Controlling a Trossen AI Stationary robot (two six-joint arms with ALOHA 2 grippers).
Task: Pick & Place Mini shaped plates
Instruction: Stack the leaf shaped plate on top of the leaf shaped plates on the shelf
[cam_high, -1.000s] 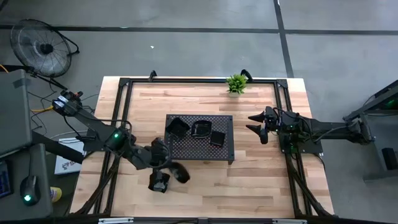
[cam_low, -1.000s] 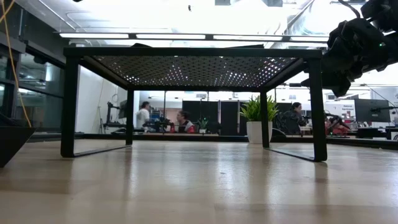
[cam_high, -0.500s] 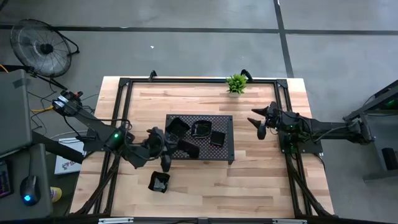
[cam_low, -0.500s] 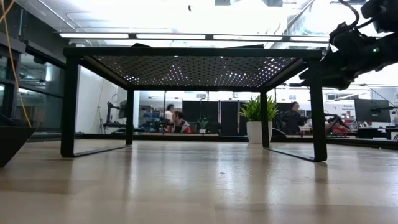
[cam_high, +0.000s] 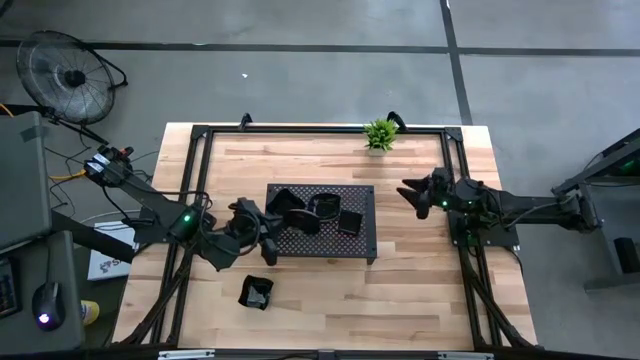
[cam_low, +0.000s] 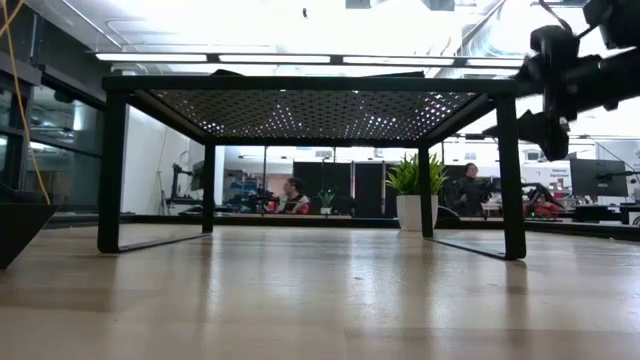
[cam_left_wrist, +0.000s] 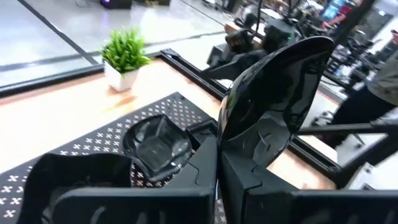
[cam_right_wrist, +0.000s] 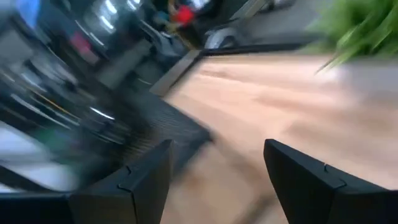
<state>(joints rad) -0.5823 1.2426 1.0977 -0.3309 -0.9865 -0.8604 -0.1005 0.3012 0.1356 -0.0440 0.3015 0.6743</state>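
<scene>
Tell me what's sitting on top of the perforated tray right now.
On the perforated tray sit three black plates: a squarish plate, a wavy plate and a small square plate. The left hand holds another plate over its left part, hiding the mesh beneath.

- A dark perforated tray (cam_high: 360, 245) on legs is set at the middle of a wooden table (cam_high: 330, 290).
- A small green plant (cam_high: 380, 133) is placed at the table's far edge.
- A floor fan (cam_high: 68, 72) is seen beside the table.
</scene>
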